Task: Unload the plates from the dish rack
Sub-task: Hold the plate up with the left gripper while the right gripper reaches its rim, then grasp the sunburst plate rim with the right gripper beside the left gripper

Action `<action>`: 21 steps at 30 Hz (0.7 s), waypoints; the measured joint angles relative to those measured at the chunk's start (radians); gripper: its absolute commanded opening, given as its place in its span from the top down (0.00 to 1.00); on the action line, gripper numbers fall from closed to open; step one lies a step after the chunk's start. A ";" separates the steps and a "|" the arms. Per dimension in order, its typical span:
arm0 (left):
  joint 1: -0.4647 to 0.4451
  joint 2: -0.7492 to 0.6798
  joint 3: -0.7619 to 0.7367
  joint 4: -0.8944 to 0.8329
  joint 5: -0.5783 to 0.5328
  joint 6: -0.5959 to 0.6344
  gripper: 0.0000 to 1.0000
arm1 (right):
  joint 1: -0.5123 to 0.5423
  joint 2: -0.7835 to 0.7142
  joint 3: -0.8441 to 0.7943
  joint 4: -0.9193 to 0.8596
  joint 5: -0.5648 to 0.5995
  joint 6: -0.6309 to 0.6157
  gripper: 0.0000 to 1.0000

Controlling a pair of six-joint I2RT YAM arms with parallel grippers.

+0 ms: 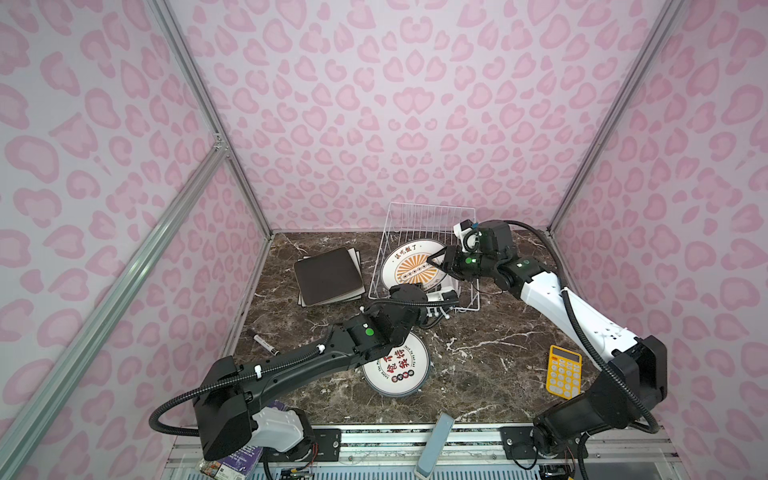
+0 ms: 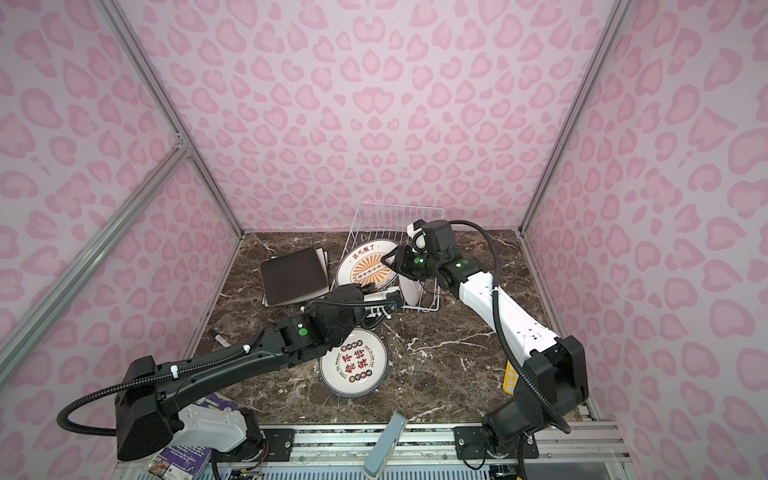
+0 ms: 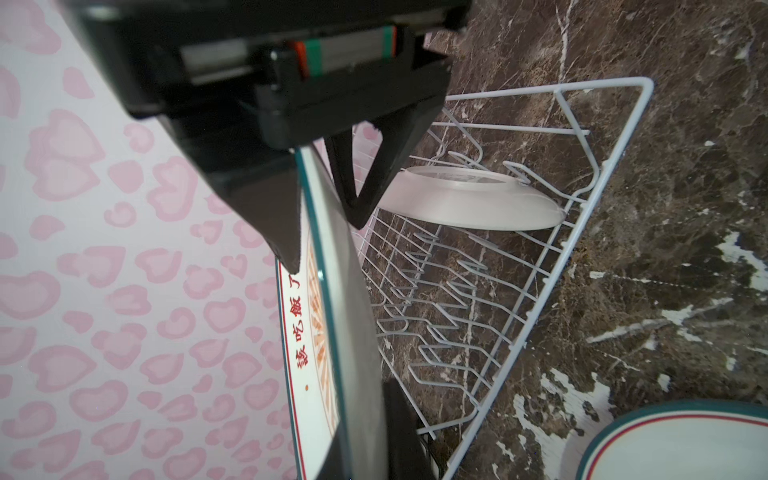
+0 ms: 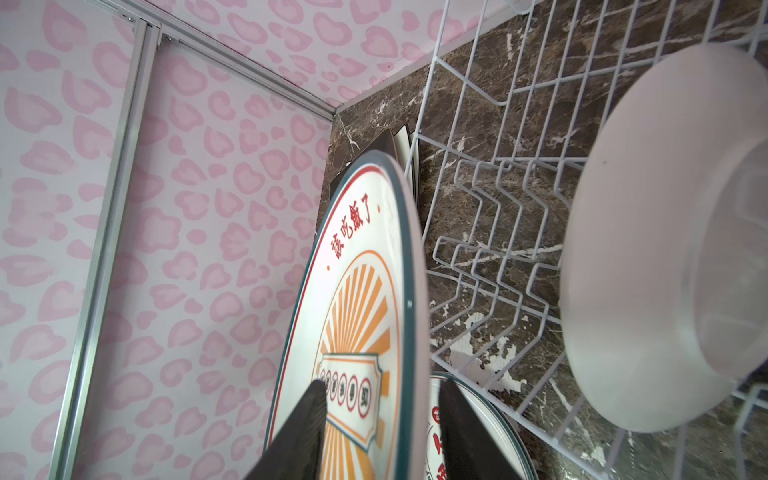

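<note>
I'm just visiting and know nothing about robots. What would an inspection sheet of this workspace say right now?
Surface: brown marble-look tabletop, no spills seen.
Job's things: sunburst plate and white plate stand in the dish rack; round plates and square plates lie stacked on the table.
Clutter: marker, yellow calculator, grey-blue block at the front edge.
Grippers: left gripper clamps the sunburst plate's rim; right gripper straddles another part of that rim, jaws apart.
Cables: black hoses run along both arms, none seen snagged.
Surroundings: pink patterned walls, aluminium frame.
</note>
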 measured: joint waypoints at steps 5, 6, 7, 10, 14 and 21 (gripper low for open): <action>-0.006 0.010 -0.004 -0.003 -0.014 0.011 0.97 | -0.004 0.001 -0.037 0.052 -0.026 0.025 0.71; -0.008 0.013 -0.004 -0.006 -0.017 0.014 0.97 | -0.004 0.001 -0.044 0.062 -0.030 0.032 0.73; -0.009 0.016 -0.004 -0.007 -0.023 0.017 0.97 | -0.004 0.001 -0.050 0.068 -0.032 0.045 0.75; -0.015 0.026 -0.004 -0.007 -0.039 0.024 0.97 | -0.009 0.002 -0.062 0.074 -0.033 0.078 0.79; -0.016 0.030 -0.003 -0.007 -0.046 0.031 0.97 | -0.013 0.001 -0.072 0.085 -0.032 0.122 0.88; -0.017 0.041 0.013 -0.023 -0.042 0.015 0.95 | -0.019 -0.008 -0.096 0.126 -0.024 0.207 1.00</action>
